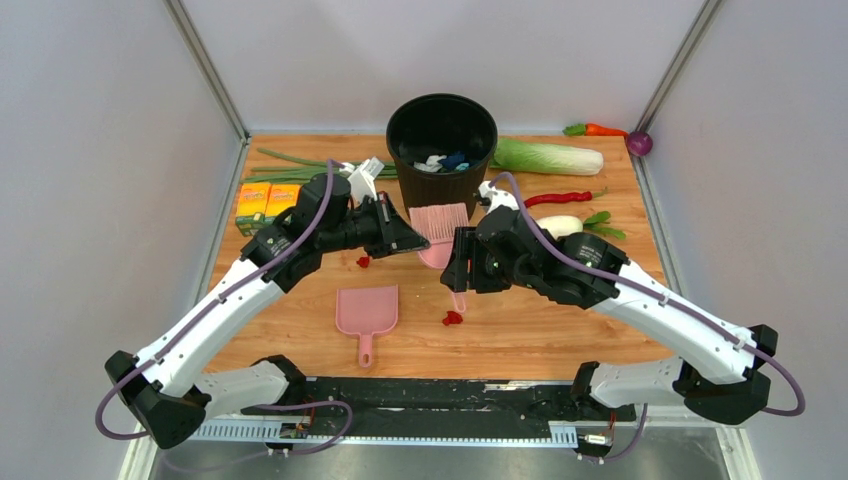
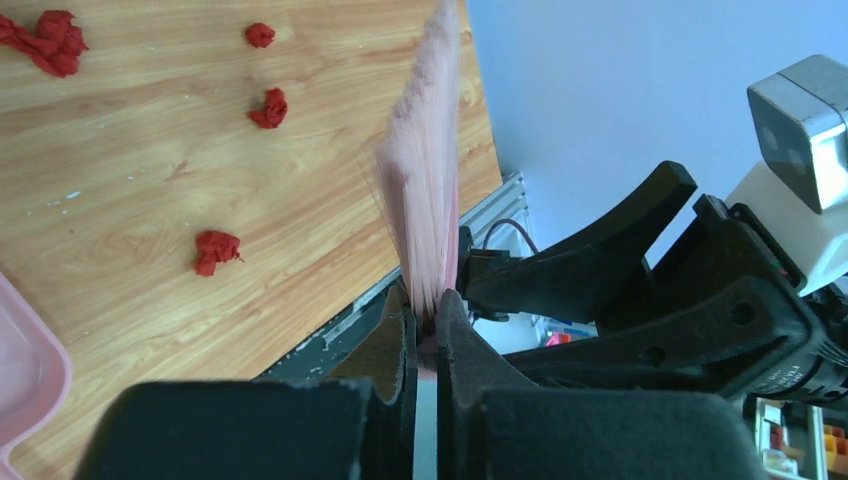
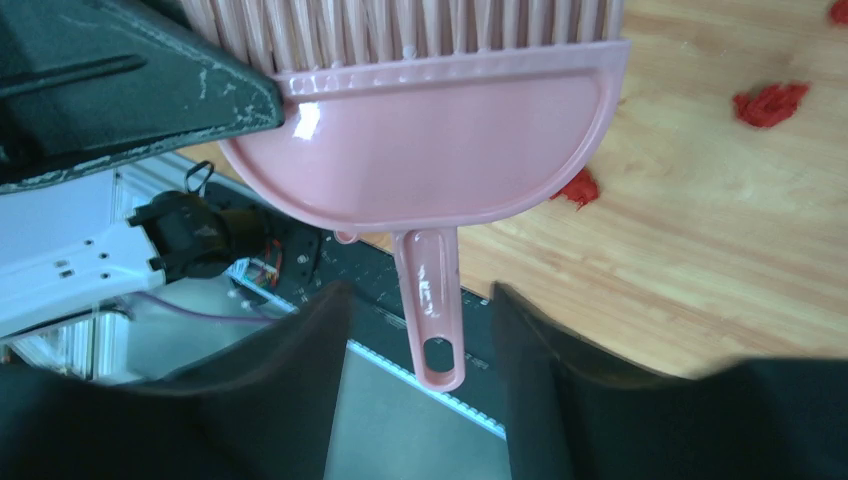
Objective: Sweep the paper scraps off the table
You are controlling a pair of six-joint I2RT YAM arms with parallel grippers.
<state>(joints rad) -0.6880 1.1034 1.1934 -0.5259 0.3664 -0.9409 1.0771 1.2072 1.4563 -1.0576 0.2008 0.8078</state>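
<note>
A pink hand brush (image 1: 438,252) hangs above the table (image 1: 560,330), bristles toward the bin. My left gripper (image 1: 420,243) is shut on its body edge, seen edge-on in the left wrist view (image 2: 425,300) with the bristles (image 2: 425,190) rising from it. My right gripper (image 1: 461,268) is open, and its fingers straddle the brush handle (image 3: 432,310) without touching it (image 3: 418,295). Red paper scraps lie on the wood (image 1: 363,261), (image 1: 452,319), (image 2: 215,250), (image 2: 270,107), (image 3: 770,103). The pink dustpan (image 1: 366,310) lies flat near the front.
A black bin (image 1: 441,140) holding white and blue scraps stands at the back centre. A cabbage (image 1: 548,157), a red chili (image 1: 560,198), a white radish (image 1: 560,226), green onions (image 1: 290,165) and yellow boxes (image 1: 266,205) lie around it. Grey walls enclose the table.
</note>
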